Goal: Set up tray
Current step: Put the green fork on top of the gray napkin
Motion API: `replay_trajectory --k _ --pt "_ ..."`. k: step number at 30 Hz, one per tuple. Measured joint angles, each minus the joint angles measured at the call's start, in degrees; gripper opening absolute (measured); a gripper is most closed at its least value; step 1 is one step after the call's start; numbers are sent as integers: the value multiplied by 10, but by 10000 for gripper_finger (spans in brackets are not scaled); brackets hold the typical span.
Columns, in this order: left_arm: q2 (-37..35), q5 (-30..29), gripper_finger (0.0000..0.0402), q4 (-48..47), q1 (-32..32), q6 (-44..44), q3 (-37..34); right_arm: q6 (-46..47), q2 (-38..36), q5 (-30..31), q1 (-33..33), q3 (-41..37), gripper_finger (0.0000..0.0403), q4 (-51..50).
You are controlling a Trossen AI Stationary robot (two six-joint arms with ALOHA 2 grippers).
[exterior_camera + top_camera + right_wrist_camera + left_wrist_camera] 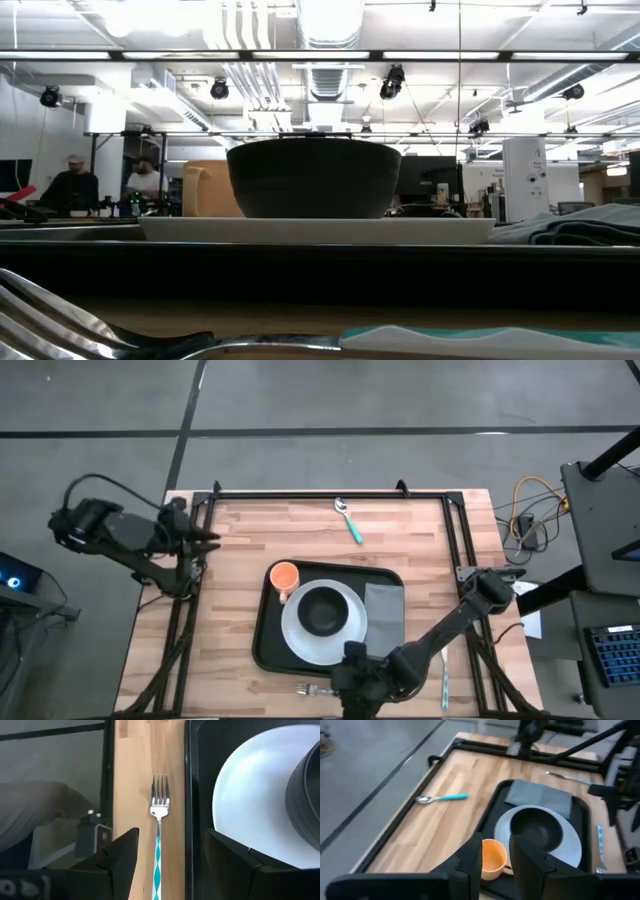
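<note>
Now right gripper (167,852) spread wide over fork (159,827), empty, fork on wood just beside tray (262,640) at near edge. Best centred on teal handle, pinched across it, clear of rim. Left gripper (495,862) part open, empty, moving over table's left edge.

We see even, bright light from ceiling lamps (330,20), which flare white in the low view. The fork (120,335) closest to that camera is blurred, and the bowl (313,178) shows dark against the lit room. Shadows on the table (240,540) are soft. The left wrist view is slightly hazy.
</note>
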Motion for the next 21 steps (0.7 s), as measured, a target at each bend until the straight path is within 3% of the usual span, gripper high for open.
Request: replay_trajectory --k 5,9,21 --pt "-102 66 79 144 -3 37 -159 25 11 0 -1 -14 212 29" --pt "-183 83 79 224 -3 51 -262 42 25 -4 0 -14 212 40" --pt "-364 154 79 324 -3 64 -441 40 72 -44 1 10 212 83"
